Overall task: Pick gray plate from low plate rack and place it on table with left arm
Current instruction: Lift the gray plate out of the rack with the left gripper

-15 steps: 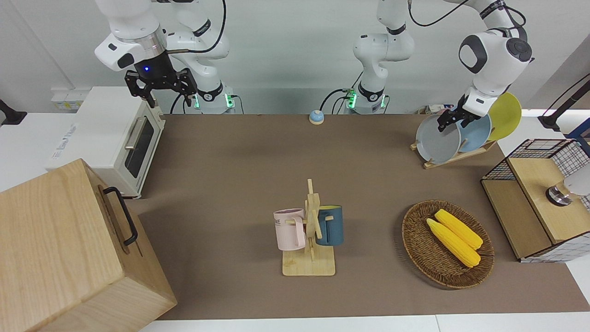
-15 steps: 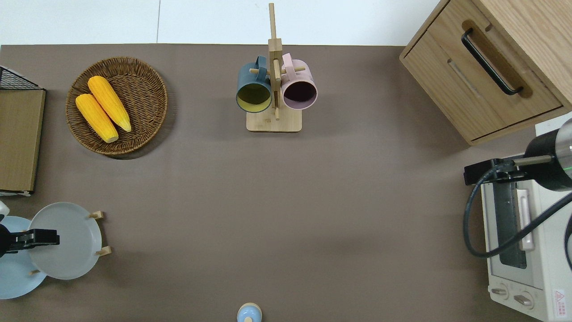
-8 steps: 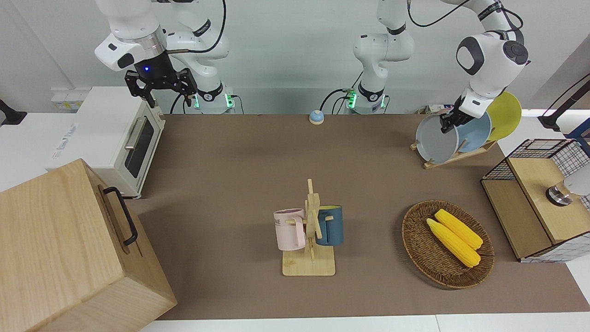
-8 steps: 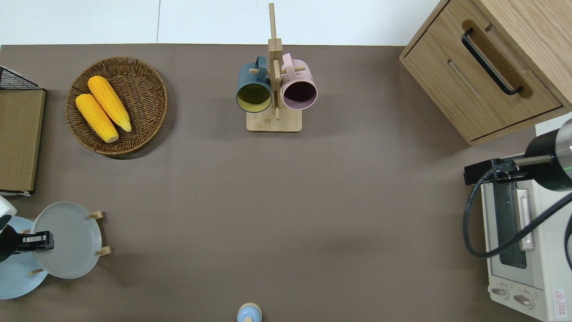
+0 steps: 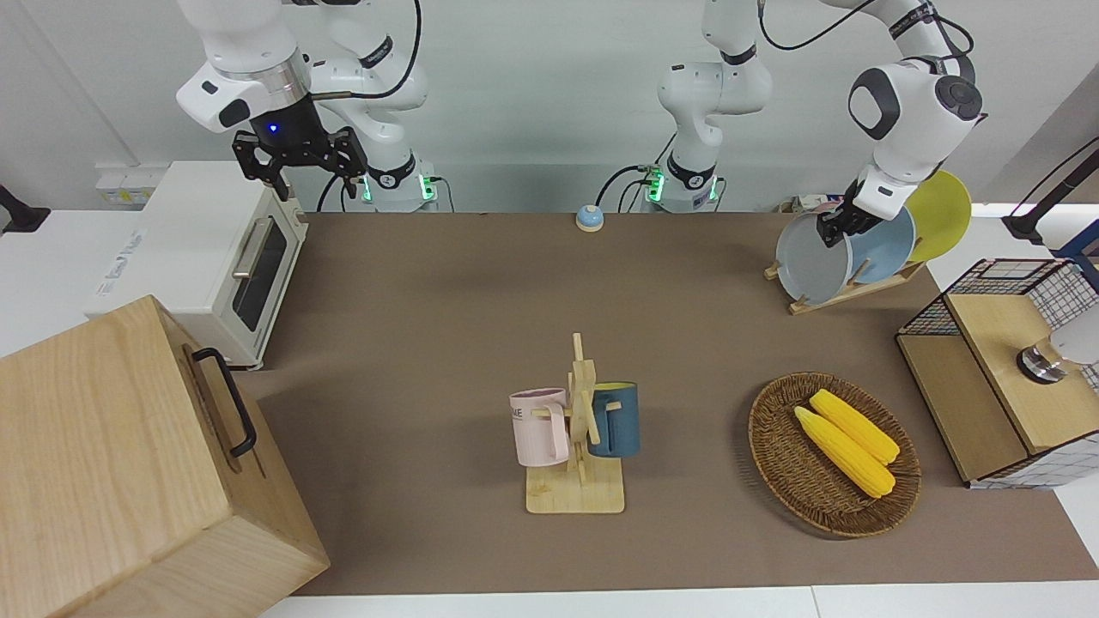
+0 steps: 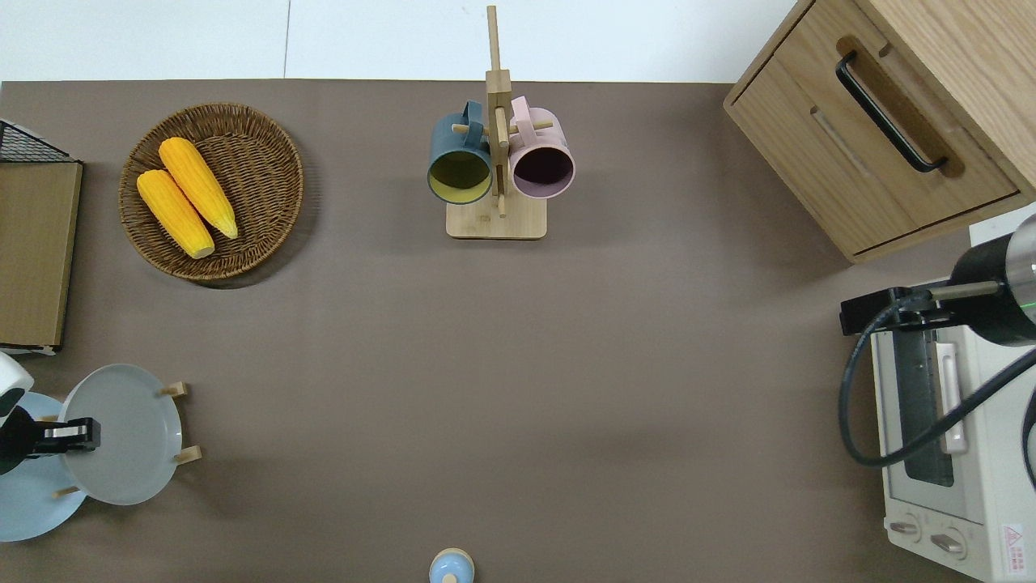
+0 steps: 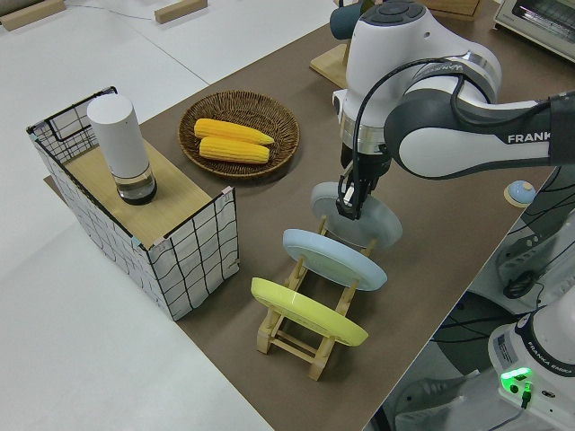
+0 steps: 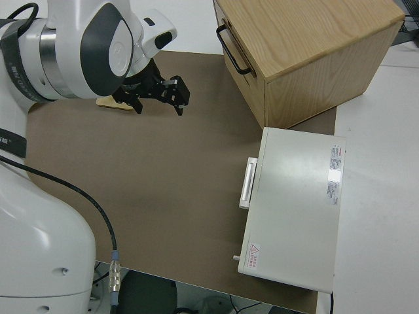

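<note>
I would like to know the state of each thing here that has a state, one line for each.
gray plate: standing in the low plate rack, gripped at its top rim
left gripper: shut on the gray plate
right gripper: open, parked
oven: door shut
wooden box: drawer shut

The low plate rack (image 6: 180,421) is mostly hidden under the plates in the overhead view; only a few pegs show. The light blue plate (image 6: 28,506) is cut off by that picture's edge and partly covered by the gray plate (image 6: 121,437). The left gripper (image 6: 69,436) is cut off there too. The wooden cabinet (image 5: 112,463) runs off the front view's corner.
</note>
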You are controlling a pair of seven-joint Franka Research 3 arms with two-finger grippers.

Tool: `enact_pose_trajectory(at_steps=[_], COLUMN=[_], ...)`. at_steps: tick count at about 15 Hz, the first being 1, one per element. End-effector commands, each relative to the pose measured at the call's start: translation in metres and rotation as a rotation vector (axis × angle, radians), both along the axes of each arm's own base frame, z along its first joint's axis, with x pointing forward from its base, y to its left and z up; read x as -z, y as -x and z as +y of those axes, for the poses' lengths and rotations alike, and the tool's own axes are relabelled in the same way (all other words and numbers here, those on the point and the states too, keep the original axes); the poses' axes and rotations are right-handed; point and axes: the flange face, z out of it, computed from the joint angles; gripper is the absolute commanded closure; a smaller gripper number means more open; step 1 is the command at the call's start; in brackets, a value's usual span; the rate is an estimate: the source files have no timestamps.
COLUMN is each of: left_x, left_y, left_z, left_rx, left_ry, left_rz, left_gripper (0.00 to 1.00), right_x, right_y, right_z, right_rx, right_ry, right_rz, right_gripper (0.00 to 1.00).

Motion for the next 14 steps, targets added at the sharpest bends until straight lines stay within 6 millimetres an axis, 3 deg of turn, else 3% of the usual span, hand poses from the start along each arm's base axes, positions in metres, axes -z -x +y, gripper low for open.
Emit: enact_pose_trajectory(at_steps=[1, 6, 14], left_x=[-0.003, -0.017, -0.104], left_y=[0.004, 0.003, -0.004], left_z=[-0.009, -0.006, -0.008], left_rx=[0.011, 0.011, -0.010], left_ry=[0.010, 0.004, -0.012], left_rz=[-0.012, -0.006, 0.030], left_gripper=[0.93, 0.94, 0.94], right_x=[-0.003, -0.003, -0.003], right_y=[0.002, 0.002, 0.002], right_z=[-0.002, -0.002, -0.002], right_rx=[0.015, 0.015, 0.015], right_ry=[-0.017, -0.017, -0.017], right_rz=[0.008, 0.008, 0.008], right_gripper=[0.013, 0.011, 0.013])
